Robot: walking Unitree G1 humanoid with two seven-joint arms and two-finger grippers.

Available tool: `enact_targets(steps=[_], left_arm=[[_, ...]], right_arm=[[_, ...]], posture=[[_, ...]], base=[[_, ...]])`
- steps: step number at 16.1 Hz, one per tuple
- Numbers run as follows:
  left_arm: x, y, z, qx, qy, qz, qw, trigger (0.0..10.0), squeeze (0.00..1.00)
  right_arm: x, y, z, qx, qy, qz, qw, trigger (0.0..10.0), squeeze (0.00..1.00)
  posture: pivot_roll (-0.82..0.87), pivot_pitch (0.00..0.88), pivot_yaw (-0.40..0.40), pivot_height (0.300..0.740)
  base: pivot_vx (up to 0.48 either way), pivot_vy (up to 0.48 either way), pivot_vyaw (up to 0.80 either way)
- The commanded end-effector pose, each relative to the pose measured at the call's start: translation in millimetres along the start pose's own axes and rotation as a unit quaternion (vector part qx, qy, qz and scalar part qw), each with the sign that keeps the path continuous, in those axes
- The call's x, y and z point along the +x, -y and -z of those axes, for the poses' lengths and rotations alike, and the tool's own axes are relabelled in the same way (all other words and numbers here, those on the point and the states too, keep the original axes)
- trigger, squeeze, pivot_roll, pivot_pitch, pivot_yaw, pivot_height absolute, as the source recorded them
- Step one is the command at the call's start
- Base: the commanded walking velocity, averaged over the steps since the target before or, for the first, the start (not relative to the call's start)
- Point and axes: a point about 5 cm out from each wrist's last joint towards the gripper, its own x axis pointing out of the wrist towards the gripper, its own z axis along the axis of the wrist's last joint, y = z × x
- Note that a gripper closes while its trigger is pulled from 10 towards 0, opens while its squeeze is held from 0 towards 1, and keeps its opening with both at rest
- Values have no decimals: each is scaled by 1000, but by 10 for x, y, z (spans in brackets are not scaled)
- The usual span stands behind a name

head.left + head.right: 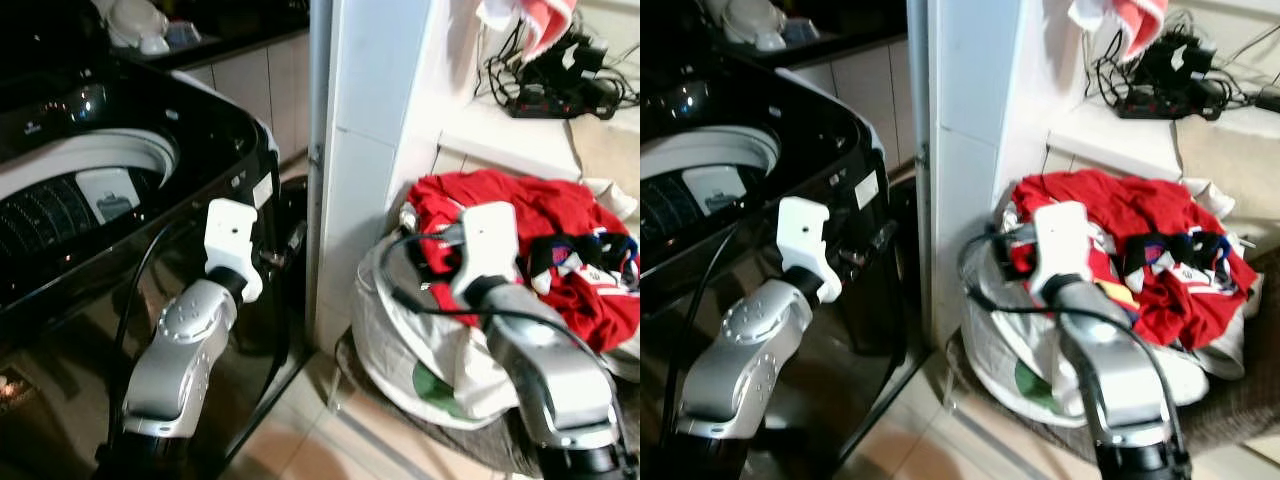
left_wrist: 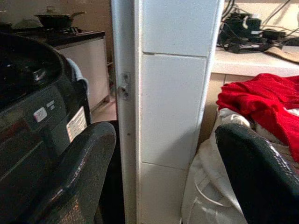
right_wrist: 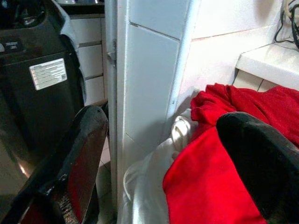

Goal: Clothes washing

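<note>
Washing machine (image 1: 120,200): black top-loader, lid up, drum exposed, on the robot's left. A white tiled pillar (image 1: 360,150) stands between it and the laundry bag (image 1: 400,340).

Red garment (image 1: 530,230): heaped on top of the bag at the right, mixed with other clothes. Judged soft, light and limp; likely to drape and snag its neighbours. Best pinched at a raised fold near the top.

Right gripper (image 3: 161,168): fingers spread, empty, just beside the red cloth.

Left gripper (image 2: 163,177): released, by the machine's front.
</note>
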Motion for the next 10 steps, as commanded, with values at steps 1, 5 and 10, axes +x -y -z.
enact_targets(steps=[1, 5, 10], left_arm=[[2, 7, -12, 8, 4, -4, 1000, 10000, 0], [-22, -40, -3, 12, 0, -15, 1000, 10000, 0], [-7, -30, -19, 15, 1, -11, 1000, 10000, 0]], right_arm=[[-7, 20, 4, -9, -4, 8, 1000, 10000, 0], [-5, -7, -39, -13, 2, -7, 1000, 10000, 0], [-10, -20, -47, -15, 3, -14, 1000, 10000, 0]], posture=[[-61, 0, -26, 740], [-59, 0, -31, 740], [-61, 0, -22, 740]], base=[[304, 0, 0], [313, 0, 0], [321, 0, -250]])
